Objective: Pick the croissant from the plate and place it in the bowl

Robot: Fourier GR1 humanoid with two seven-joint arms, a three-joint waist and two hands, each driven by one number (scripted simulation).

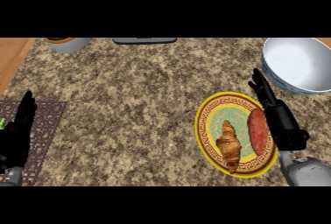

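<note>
Croissant (229,147) lies on the plate (208,112). I see my right hand (276,118) beside it, fingers straight, released. My left hand (18,135) rests open.

We see a speckled brown stone table (142,96) filling most of the view, with a strip of pale wood (13,57) along its upper left side. At the left edge lies a dark woven placemat (47,127), flat on the table. Along the far edge stand 3 things: a grey pot (68,43) with an orange-brown rim at the upper left, just right of it a dark flat object (145,40), only partly in view, and a large white bowl at the upper right. A reddish sweet potato (257,131) lies lengthwise at the right.
</note>
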